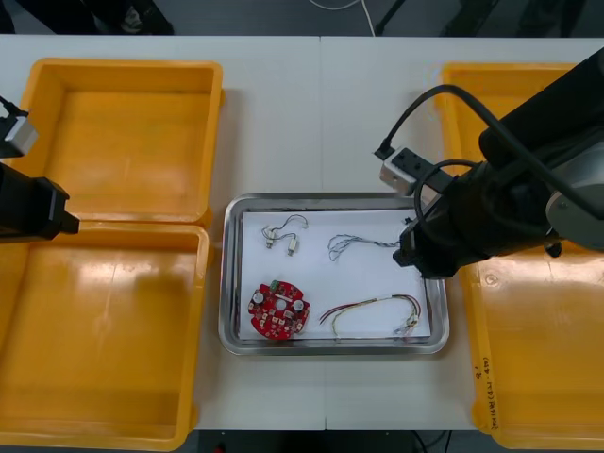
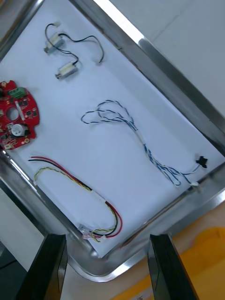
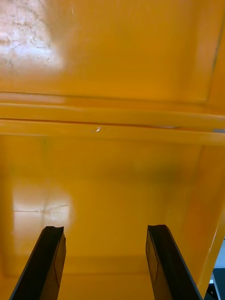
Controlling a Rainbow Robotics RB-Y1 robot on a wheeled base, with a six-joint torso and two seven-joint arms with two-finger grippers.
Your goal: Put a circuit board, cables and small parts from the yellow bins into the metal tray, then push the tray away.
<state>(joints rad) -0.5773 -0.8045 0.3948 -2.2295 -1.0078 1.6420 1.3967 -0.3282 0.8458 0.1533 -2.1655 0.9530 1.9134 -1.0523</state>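
Observation:
The metal tray [image 1: 229, 283], white inside, lies at the table's middle. In it are a round red circuit board [image 1: 279, 310], small metal parts [image 1: 281, 236] on a black cable, a twisted blue and white cable [image 1: 359, 245] and a red and yellow cable [image 1: 373, 311]. My right gripper [image 2: 108, 239] is open above the tray's right rim [image 2: 178, 79], with nothing between its fingers. Beyond its fingers lie the red and yellow cable [image 2: 79, 187], the blue and white cable [image 2: 136, 136], the board [image 2: 16, 115] and the small parts [image 2: 63, 56]. My left gripper [image 3: 105, 228] is open over the left bins.
Two yellow bins stand on the left [image 1: 123, 132] [image 1: 94, 330] and two on the right [image 1: 472, 85] [image 1: 538, 349]. The left arm [image 1: 33, 208] hangs over the rims where the left bins meet [image 3: 112, 124]. The right arm [image 1: 491, 212] reaches across the right bins.

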